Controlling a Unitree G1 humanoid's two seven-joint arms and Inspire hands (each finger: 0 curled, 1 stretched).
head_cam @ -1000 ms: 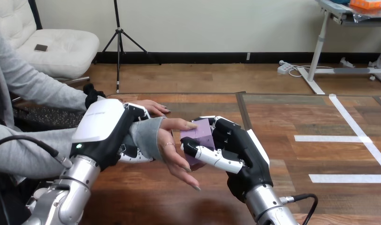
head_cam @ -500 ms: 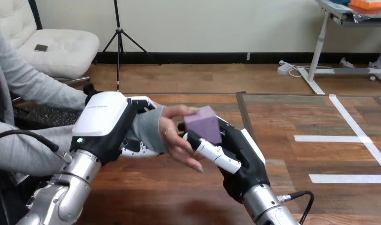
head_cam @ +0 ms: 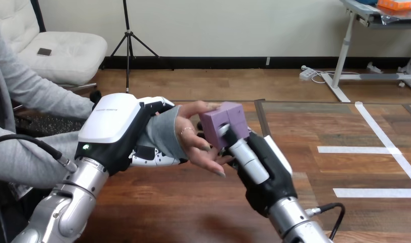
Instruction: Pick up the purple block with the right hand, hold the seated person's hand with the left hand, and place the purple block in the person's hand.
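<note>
We saw L robot hand (head_cam: 115,132) clamped round person's wrist (head_cam: 162,134); R robot hand (head_cam: 264,169) gripped purple cube block (head_cam: 223,122) touching person's hand (head_cam: 194,144), above wooden counter (head_cam: 168,202).

The wooden surface (head_cam: 315,126) carries white tape strips (head_cam: 363,150) at its right side; a dark seam (head_cam: 260,119) runs across it near the middle.

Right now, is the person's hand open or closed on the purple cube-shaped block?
Open: the person's hand, fingers spread; the right hand pinches the purple cube-shaped block.
</note>
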